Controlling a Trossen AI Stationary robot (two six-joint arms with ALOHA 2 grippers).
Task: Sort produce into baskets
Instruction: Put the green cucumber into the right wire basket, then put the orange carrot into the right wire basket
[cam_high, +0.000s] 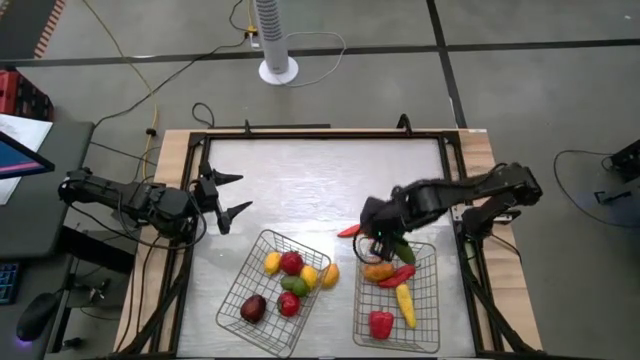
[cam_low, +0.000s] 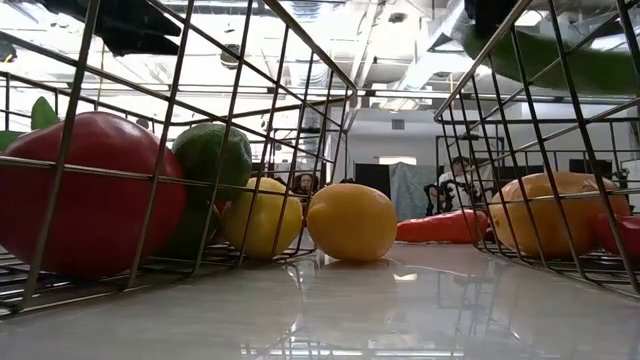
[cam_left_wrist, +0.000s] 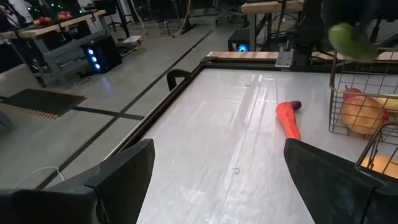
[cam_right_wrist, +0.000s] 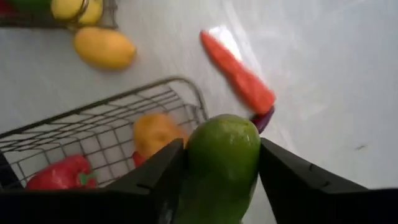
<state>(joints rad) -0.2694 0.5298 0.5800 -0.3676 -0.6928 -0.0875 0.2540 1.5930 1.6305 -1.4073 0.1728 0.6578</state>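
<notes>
**Cucumber poised over the vegetable basket as sorting nears its end**

The right gripper clamps the long green cucumber between its two dark fingers, holding it above the far corner of the right basket, over the rim. Inside that basket lie a red pepper, a yellow piece, an orange piece and a red chili. Just beyond the same corner, on the bare table, a second red chili lies loose. Between this basket and the left basket a yellow round piece rests on the table, close against the left basket's wire side. The left basket holds red, yellow, green and maroon round pieces. Well away from the right basket, near the table's left edge, the left gripper waits with its fingers spread wide and nothing between them. By this count most of the produce is sorted; the cucumber, the loose chili, the dark purple piece at its end and the yellow round piece appear to be what remains.
</notes>
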